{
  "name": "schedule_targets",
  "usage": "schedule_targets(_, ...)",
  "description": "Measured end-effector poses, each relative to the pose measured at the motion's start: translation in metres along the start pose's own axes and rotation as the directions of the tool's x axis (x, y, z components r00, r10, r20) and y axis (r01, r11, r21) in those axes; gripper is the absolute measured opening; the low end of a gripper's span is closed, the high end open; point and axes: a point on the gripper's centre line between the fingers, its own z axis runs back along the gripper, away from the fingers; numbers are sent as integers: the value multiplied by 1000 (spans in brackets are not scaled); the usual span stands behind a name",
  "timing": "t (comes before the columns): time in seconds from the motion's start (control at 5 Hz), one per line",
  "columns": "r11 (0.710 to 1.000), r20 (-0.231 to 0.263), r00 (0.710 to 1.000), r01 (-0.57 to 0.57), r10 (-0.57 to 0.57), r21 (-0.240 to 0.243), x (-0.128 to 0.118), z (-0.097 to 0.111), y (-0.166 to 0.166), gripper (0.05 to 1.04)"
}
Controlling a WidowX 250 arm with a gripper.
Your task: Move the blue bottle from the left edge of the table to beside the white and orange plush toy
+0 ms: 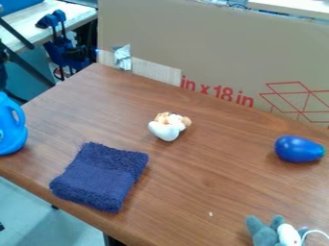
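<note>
A folded navy towel [101, 176] lies on the wood-grained table [193, 185], toward its left side, slightly askew. Beyond it and to its right, apart from it, sits a small white-and-tan object [168, 127], its rounded white part facing the camera; what it is, I cannot tell. Well to the right rests a glossy blue egg-shaped object [298, 149] with a green tip near the right edge. A blue jug [9, 127] with a looped handle is cut off by the left edge. At the lower right, the bottom edge crops a gray-and-white plush toy [273, 232], with a white cord [315, 232] curving beside it. Behind the table stands a cardboard panel [212, 53] with red markings, hiding much of the background. Whether the gripper is released, clenched or grasping something cannot be told.
</note>
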Motion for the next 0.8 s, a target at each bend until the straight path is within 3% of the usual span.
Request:
schedule_targets(0.2,1000,6,1000,4,-4,-12,0,0,-5,669)
schedule_targets(0.4,1000,13,1000,17,-16,-18,0,2,-6,490)
schedule_targets(0.8,997,26,996,80,-80,-18,4,9,-18,488)
